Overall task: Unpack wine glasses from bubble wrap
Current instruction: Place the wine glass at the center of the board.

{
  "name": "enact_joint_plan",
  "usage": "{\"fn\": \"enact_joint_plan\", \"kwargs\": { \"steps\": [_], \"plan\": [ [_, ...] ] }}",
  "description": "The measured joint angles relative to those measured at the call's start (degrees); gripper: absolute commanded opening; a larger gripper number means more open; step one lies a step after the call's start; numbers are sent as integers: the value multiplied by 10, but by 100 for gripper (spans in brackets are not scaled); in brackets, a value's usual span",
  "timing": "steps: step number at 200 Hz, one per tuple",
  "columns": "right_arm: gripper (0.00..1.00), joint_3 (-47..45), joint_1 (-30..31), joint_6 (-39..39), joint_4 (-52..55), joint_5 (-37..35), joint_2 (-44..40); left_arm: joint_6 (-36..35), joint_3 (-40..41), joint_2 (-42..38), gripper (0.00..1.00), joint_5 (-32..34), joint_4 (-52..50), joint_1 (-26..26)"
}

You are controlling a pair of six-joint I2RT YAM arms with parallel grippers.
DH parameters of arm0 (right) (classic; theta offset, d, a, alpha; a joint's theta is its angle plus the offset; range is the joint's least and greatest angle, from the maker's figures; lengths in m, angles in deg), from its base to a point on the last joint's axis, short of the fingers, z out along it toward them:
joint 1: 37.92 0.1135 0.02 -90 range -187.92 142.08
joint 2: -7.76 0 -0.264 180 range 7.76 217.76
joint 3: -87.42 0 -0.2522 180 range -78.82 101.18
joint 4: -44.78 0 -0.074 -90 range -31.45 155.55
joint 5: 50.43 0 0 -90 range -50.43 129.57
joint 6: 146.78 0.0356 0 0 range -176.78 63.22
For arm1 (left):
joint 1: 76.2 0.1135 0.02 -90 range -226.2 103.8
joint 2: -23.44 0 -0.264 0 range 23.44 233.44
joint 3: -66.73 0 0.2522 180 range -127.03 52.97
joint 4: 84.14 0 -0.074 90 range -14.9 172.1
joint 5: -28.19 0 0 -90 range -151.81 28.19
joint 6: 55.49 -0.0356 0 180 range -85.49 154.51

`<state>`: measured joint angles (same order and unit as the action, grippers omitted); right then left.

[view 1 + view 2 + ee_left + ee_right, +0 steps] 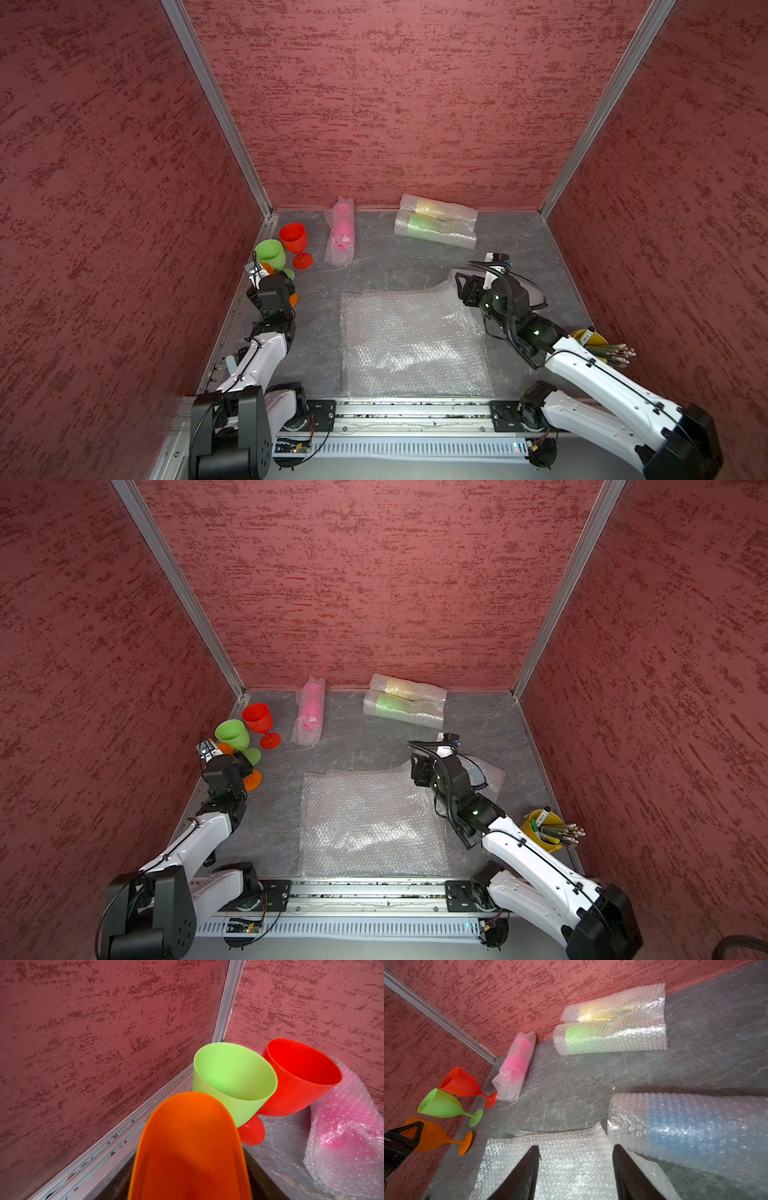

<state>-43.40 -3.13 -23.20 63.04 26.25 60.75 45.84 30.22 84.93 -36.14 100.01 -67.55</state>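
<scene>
Setting down is judged nearly done for the orange goblet (191, 1147) near the flat sheet (407, 345), the left gripper's (411, 1134) hold cannot be told, and next the wrapped blue goblet (685, 1126) must be grasped by the spread right gripper (576, 1149).

I'm seeing the red goblet (294, 239), light green goblet (270, 254) and orange goblet (431, 1136) standing upright at middle left. The pink goblet (341, 232), yellow goblet (432, 206) and second green goblet (419, 226) are lying sleeved along the back. The blue goblet (685, 1126) is lying sleeved beside the flat bubble wrap sheet (407, 340) covering the centre.
</scene>
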Motion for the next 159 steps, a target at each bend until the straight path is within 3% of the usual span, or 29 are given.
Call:
{"fn": "enact_joint_plan", "kwargs": {
  "steps": [40,159],
  "plan": [
    [59,0,-3,-7,0,-1,0,16,-3,0,100,3,-13,4],
    [60,9,-5,-10,7,-2,-1,52,-88,-57,100,76,-128,-42]
  ]
}}
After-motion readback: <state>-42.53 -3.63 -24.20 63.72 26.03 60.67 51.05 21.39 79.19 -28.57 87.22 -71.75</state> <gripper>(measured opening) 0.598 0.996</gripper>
